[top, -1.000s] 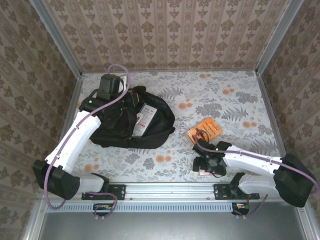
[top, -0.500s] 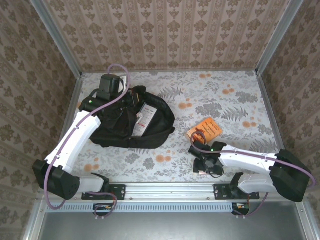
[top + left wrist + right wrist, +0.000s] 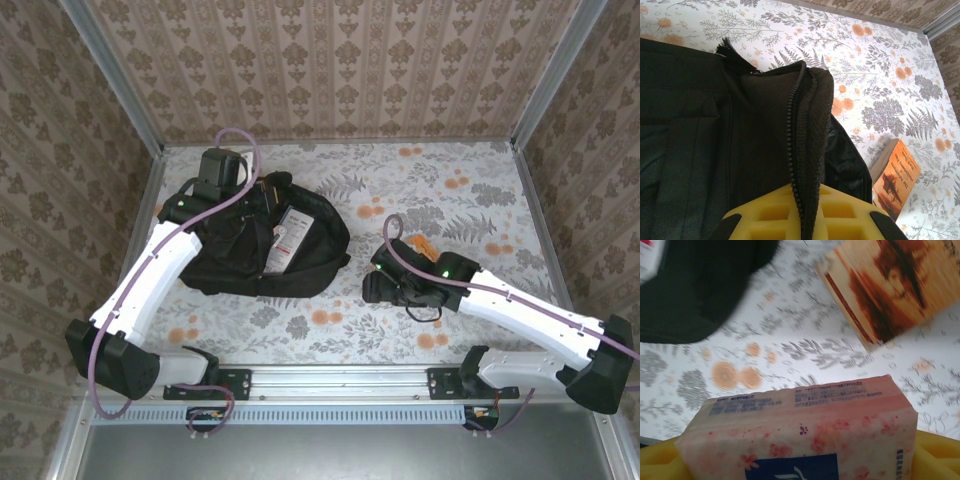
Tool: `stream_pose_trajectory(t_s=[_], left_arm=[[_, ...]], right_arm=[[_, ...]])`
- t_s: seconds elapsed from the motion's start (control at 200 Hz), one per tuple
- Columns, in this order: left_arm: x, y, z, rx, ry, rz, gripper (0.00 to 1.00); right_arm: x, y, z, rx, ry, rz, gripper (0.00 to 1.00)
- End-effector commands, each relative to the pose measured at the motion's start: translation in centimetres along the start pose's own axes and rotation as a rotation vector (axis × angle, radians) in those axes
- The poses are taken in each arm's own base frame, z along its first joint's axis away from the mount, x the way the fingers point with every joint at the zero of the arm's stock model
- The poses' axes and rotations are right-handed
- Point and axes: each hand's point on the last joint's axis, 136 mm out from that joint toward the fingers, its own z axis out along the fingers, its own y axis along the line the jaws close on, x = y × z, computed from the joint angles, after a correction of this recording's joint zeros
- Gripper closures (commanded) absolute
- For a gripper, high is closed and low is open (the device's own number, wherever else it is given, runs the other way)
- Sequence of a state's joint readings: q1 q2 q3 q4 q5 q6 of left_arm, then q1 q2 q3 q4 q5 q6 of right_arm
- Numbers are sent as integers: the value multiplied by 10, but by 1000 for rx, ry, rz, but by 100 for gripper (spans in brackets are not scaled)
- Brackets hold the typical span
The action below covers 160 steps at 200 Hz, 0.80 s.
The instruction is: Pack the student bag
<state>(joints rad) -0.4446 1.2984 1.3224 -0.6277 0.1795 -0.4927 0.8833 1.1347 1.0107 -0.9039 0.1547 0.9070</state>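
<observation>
Book (image 3: 885, 285) lies near student bag (image 3: 322, 248) and tissue packet (image 3: 800, 430).

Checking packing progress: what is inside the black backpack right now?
In the open backpack, a white printed package shows. Anything deeper is hidden by the black fabric and the left arm.

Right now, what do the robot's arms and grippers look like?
The left arm and right arm share white rounded links, black joints, a purple cable looped alongside, and a small green light near the wrist. The left gripper and right gripper are black with yellow finger pads, gridded with square recesses.
</observation>
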Motion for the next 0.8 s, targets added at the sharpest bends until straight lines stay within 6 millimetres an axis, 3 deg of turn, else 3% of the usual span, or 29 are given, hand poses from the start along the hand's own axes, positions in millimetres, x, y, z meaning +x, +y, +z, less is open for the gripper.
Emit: stream_pose_trajectory(t_s=[0.0,0.175,0.28,0.345,0.47,0.59,0.795], left_arm=[[-26,-22,-21,66,-90,55,100],[-29,-25,-27,68,-96,57,100],[-31,-26,-30,68,-104,59,100],[-27,-39,-31,94,-92,78,100],[-29,-44,-36,105,-97,76,100],[-34,-50,-43,115,-108,76,100],[-43,-59,-57,137,-131,77,100]], right_arm=[[-18,7,-2,-5,-43,-68,24],[-47,51,-4,-125,-95,-81,24],[-69,88,-3,-228,-112,-58,24],[-84,114,-5,-301,-127,-45,25],[-109,162,14,-398,-121,-18,25],[-124,192,42,-431,-90,38,25],[-138,206,93,-421,-67,215,25]])
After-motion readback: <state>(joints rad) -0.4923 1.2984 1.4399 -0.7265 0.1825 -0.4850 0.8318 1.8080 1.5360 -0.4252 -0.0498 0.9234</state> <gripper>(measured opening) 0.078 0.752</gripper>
